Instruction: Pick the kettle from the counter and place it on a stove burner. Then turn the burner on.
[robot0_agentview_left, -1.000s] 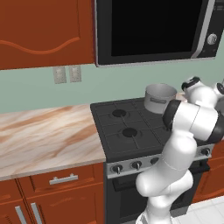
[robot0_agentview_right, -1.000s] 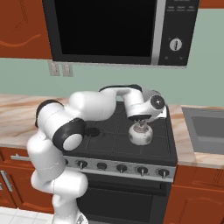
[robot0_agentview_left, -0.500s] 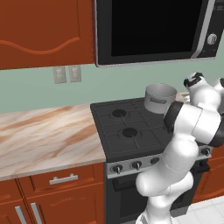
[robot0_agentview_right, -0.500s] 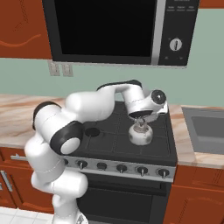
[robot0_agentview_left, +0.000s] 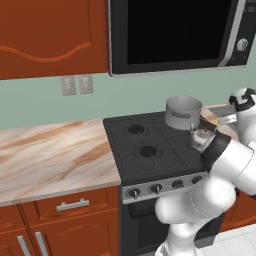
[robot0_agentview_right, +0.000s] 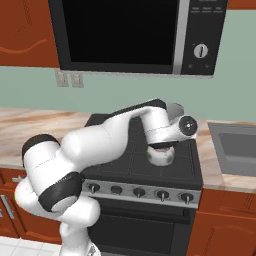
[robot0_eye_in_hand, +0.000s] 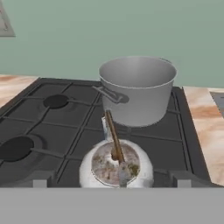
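Hand view: kettle (robot0_eye_in_hand: 116, 168) on stove (robot0_eye_in_hand: 48, 127), front right grate, just before pot (robot0_eye_in_hand: 136, 89).
Finger tips (robot0_eye_in_hand: 38, 179) sit wide apart either side of kettle, not gripping. Left base view: kettle (robot0_agentview_left: 201, 139) on stove right of front burner (robot0_agentview_left: 148, 151), arm beside it. Right base view: kettle (robot0_agentview_right: 161, 155) under wrist, counter (robot0_agentview_right: 30, 127) left.

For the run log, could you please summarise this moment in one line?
small shiny silver-white kettle: on black stove, front right | pincer: open | straight-sided grey steel pot: behind

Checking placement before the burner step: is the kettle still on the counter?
No, the kettle sits on the black stove, in front of the pot.
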